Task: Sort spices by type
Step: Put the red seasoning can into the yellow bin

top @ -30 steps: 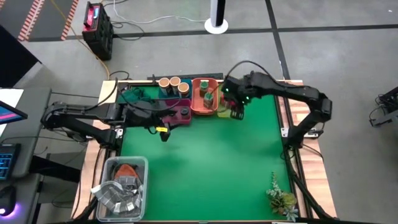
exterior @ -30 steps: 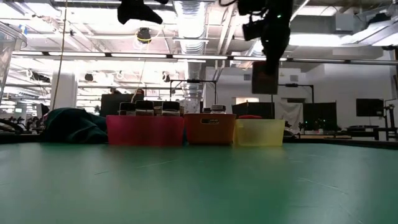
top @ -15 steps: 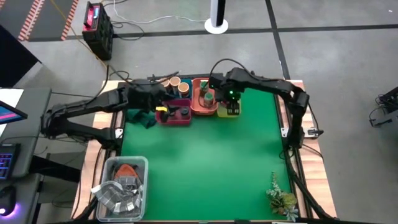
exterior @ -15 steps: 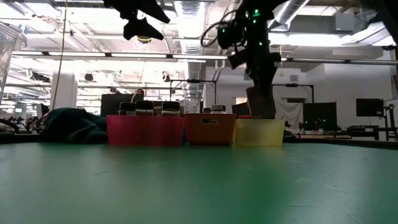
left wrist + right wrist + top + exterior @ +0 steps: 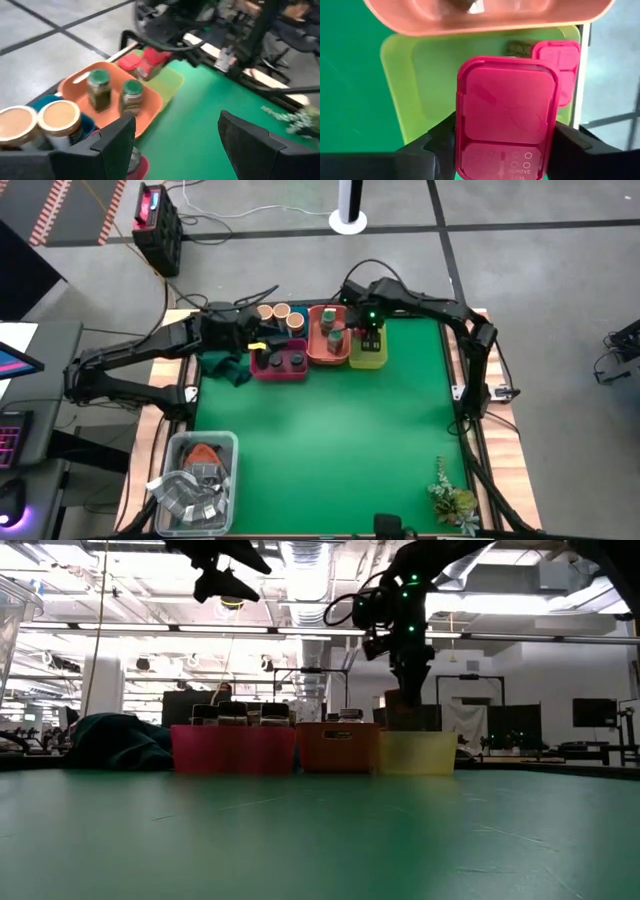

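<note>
R gripper (image 5: 502, 145) moved down over yellow-green tray (image 5: 427, 75) — clamped on pink box (image 5: 506, 112); L gripper (image 5: 172, 145) apart.

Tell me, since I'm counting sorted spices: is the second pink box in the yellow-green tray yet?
Not yet: the right tool holds the pink box above the yellow-green tray.

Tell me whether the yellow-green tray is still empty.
No: a pink box already lies in the yellow-green tray, while the right gripper holds a second pink box above it.
</note>
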